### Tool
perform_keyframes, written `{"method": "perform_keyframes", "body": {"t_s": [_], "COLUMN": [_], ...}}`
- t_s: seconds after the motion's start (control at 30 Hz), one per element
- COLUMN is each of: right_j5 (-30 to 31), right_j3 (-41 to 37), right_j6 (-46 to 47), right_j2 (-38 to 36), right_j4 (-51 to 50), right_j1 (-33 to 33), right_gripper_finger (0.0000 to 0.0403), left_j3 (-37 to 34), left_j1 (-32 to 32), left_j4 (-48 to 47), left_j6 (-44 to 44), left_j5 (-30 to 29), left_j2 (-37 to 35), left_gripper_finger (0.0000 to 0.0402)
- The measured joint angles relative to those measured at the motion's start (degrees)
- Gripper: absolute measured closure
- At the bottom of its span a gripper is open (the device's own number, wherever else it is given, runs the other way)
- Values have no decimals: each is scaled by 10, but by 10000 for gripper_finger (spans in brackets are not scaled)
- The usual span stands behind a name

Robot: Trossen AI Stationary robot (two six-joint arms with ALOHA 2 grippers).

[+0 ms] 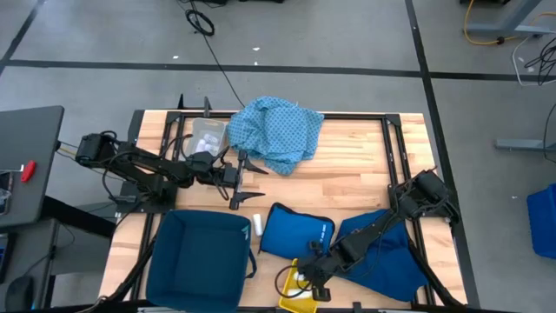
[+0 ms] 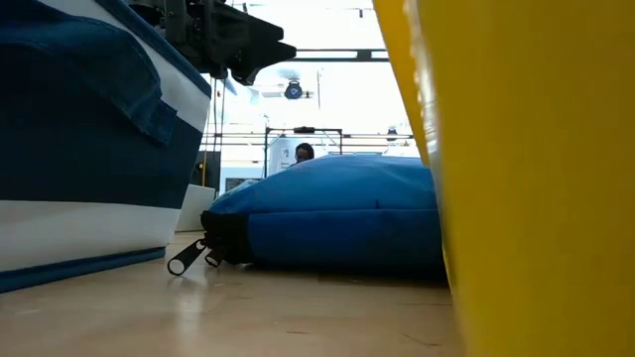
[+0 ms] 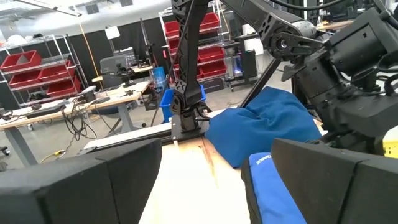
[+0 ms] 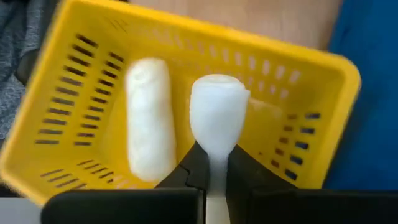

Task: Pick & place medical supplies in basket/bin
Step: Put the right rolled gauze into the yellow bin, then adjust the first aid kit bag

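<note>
My right gripper (image 4: 214,167) is over the yellow basket (image 4: 311,93) at the table's near edge (image 1: 300,300), shut on a small white roll (image 4: 217,112). A second white roll (image 4: 148,118) lies on the basket's floor beside it. Another white roll (image 1: 257,224) lies on the table between the dark blue bin (image 1: 200,252) and the bright blue pouch (image 1: 295,230). The light-blue dotted cloth (image 1: 276,130) lies crumpled at the far side, next to a clear plastic bin of white pieces (image 1: 207,135). My left gripper (image 1: 246,181) is open, above mid-table, near the cloth and touching nothing. My right gripper pinches the white roll by its near end (image 4: 214,152) between the two fingers. The rest of the roll sticks out beyond the fingertips, over the inside of the yellow basket. Whether its far end touches the basket's floor cannot be told.
A loose blue fabric bag (image 1: 387,252) lies under my right arm at the near right. In the low view the pouch (image 2: 337,213), the bin's wall (image 2: 89,149) and the basket's wall (image 2: 526,178) fill the near table. Bare wood (image 1: 347,174) shows mid-table.
</note>
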Motion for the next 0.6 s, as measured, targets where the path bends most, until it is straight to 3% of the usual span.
{"method": "perform_keyframes", "body": {"t_s": [0.1,0.37,0.6], "right_j5": [-5,0,1], "right_j3": [0,0,0], "right_j6": [5,11,19], "right_j2": [0,0,0], "right_j4": [4,4,16], "right_j1": [-3,-6,-12], "right_gripper_finger": [345,206,163], "left_j3": [0,0,0], "left_j1": [0,0,0], "left_j4": [0,0,0], "left_j6": [0,-1,-2], "left_j5": [0,0,0], "left_j2": [0,0,0], "left_gripper_finger": [94,94,94]}}
